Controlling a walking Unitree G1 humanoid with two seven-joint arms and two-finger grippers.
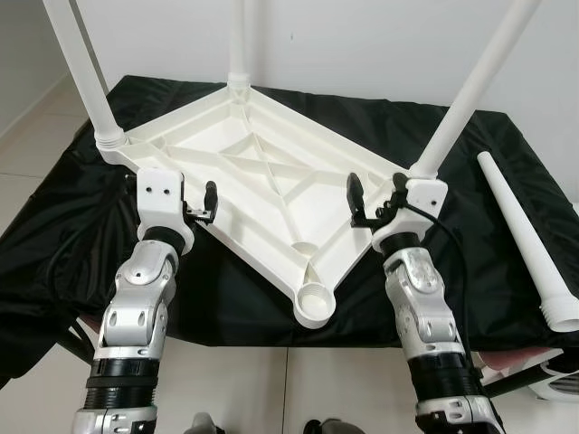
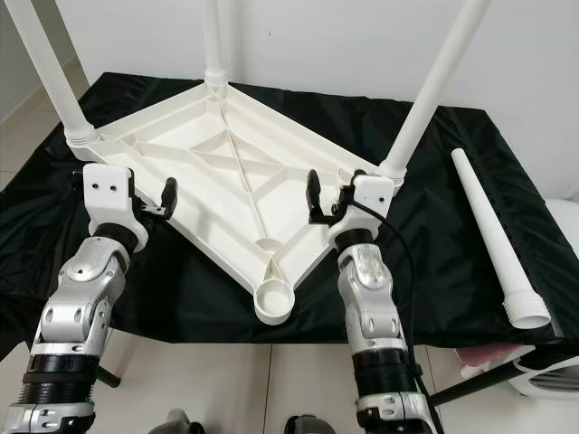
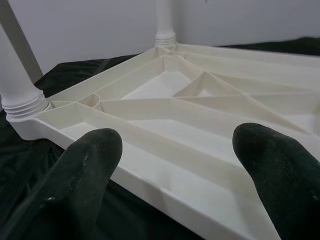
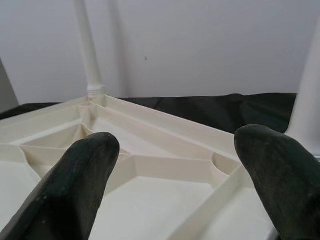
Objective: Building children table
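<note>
Three legs are up and one is left to fit: the white tabletop [image 1: 262,181] lies upside down on the black cloth [image 1: 452,271], its empty corner socket [image 1: 314,303] sitting between the two arms, nearer the robot than either gripper. The left gripper [image 1: 201,206] and the right gripper [image 1: 373,201] hover at the tabletop's edges, fingers apart, holding nothing. The loose fourth leg [image 1: 529,240] lies well off to the right gripper's outer side.

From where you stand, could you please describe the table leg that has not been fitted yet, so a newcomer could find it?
On the black cloth lies the upturned white tabletop with three legs standing in its corner sockets. To its right, the loose leg lies flat on the cloth, wide threaded end toward the robot; it alone is lying down, not upright.
</note>
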